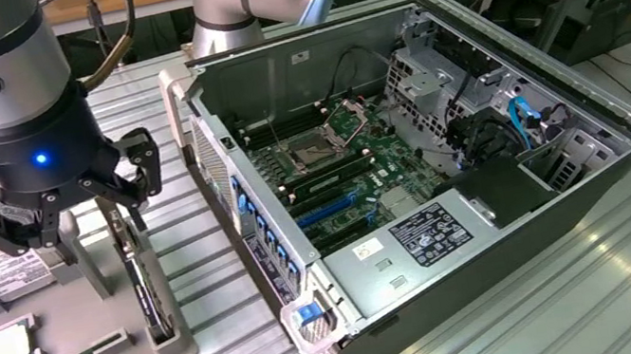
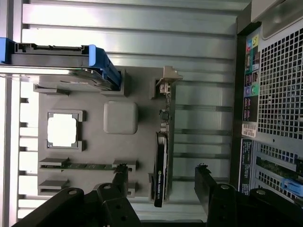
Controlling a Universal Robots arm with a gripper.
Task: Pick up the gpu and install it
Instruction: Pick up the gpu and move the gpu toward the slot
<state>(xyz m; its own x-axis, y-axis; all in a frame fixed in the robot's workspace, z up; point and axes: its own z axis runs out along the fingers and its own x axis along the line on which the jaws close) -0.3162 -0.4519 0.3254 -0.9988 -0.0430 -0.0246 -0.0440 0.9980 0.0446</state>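
The gpu [image 1: 144, 285] is a thin dark card standing on edge in a slot of the grey parts holder [image 1: 82, 317], at the exterior view's left. From the wrist view I look down on its top edge [image 2: 162, 161], with its pale metal bracket [image 2: 166, 80] at the far end. My gripper [image 1: 66, 223] hangs above the holder, open and holding nothing. In the wrist view the gripper [image 2: 163, 178] has one black finger [image 2: 120, 177] on each side of the card's line, still above it and not touching it.
The holder also carries a hard drive [image 2: 57, 64] in a blue carrier, a processor [image 2: 61, 130] and a green memory stick [image 2: 87, 166]. The opened computer case [image 1: 500, 204] lies at the exterior view's right, its motherboard with blue slots [image 1: 328, 209] exposed. Ribbed metal table [image 1: 616, 281] all around.
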